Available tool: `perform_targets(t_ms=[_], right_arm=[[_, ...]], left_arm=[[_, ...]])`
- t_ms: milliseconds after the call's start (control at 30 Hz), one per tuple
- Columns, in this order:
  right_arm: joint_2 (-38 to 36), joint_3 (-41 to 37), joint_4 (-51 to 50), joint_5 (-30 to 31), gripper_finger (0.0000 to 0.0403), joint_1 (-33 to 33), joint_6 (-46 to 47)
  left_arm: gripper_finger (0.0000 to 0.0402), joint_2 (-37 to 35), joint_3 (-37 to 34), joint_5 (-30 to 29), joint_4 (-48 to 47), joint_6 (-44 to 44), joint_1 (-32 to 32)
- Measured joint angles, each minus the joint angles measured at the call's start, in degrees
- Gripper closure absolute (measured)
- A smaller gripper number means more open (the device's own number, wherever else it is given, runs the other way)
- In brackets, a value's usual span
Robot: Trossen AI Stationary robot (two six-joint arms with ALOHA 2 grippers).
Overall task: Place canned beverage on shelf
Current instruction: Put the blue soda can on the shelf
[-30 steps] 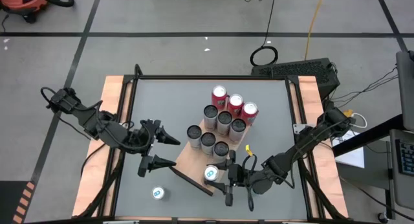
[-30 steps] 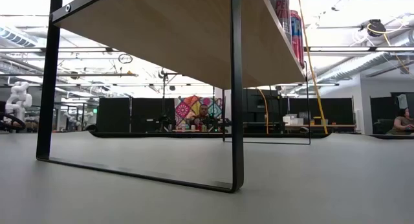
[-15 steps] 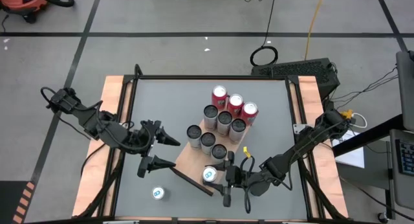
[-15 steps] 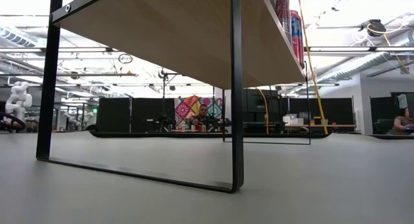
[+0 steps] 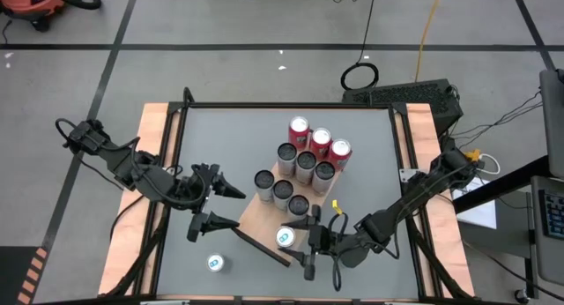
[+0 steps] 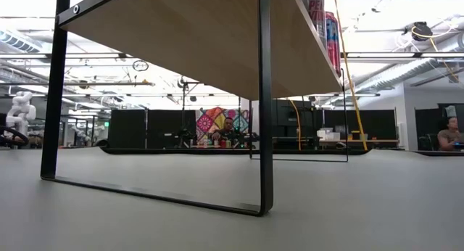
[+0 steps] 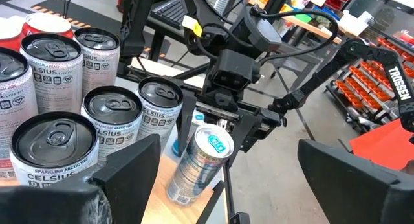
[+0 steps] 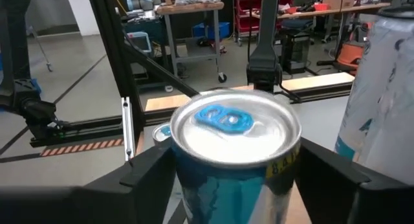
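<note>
The right gripper (image 5: 302, 238) has its jaws parted around the blue-topped can (image 5: 287, 236) (contact unclear), which stands on the shelf (image 5: 257, 219) at its 5 o'clock corner. The left gripper (image 5: 231, 206) waits spread wide at 9 o'clock.

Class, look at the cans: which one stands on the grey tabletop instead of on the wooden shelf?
The lone blue-tabbed can near the table's front edge, below the left gripper. All the others stand on the shelf.

Can: a silver and blue can (image 8: 233, 153) with a blue pull tab is standing upright between the two dark fingers (image 8: 145, 179).
Neighbour: another can (image 8: 381, 94) is standing just beside it.
Behind: a black frame post (image 8: 113, 68) is rising.
</note>
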Motion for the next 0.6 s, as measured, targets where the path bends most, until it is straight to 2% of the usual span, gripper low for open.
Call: perform_targets(t_ms=[133, 333, 600], right_arm=[[-0.4, 0.0, 0.1, 0.1, 0.0119, 0.0, 0.0], [-1.3, 0.0, -0.8, 0.1, 0.0115, 0.4, 1.2], [-4.4, 0.0, -8.3, 1.3, 0.0115, 0.9, 3.7]], left_arm=[[0.0033, 0.0, 0.0, 0.0, 0.0, 0.0, 0.0], [0.0033, 0.0, 0.0, 0.0, 0.0, -0.3, 0.0], [0.0033, 0.0, 0.0, 0.0, -0.1, -0.2, 0.0]])
